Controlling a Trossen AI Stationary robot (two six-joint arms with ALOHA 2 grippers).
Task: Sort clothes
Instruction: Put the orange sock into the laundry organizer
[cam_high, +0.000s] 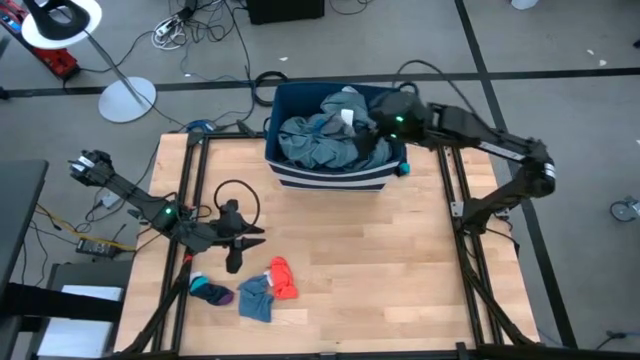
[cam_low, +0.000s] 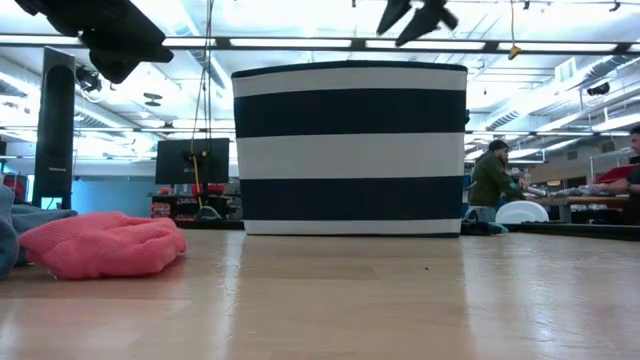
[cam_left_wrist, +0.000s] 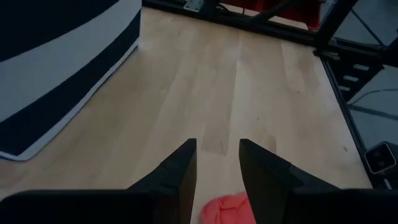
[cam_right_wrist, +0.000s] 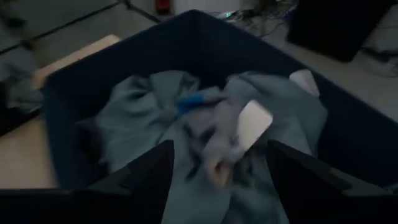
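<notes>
The navy bin with white stripes (cam_high: 330, 165) stands at the table's far edge, holding a heap of teal-grey clothes (cam_high: 320, 135). My right gripper (cam_high: 380, 128) hangs open over the bin's right part. In its wrist view its fingers straddle the heap (cam_right_wrist: 143, 118), and a pale grey piece (cam_right_wrist: 217, 146) shows blurred below the gap. My left gripper (cam_high: 243, 240) is open above the table's left part, with nothing between its fingers (cam_left_wrist: 217, 174). Near the front left, a red piece (cam_high: 283, 277), a blue piece (cam_high: 255, 298) and a dark piece (cam_high: 212, 292) lie flat on the wood.
A black cable loop (cam_high: 235, 195) is attached to my left gripper. Bare wood (cam_high: 400, 260) spreads over the table's middle and right. Black frame rails (cam_high: 460, 200) run along both table sides. In the low view the bin (cam_low: 350, 150) rises behind the red piece (cam_low: 100, 245).
</notes>
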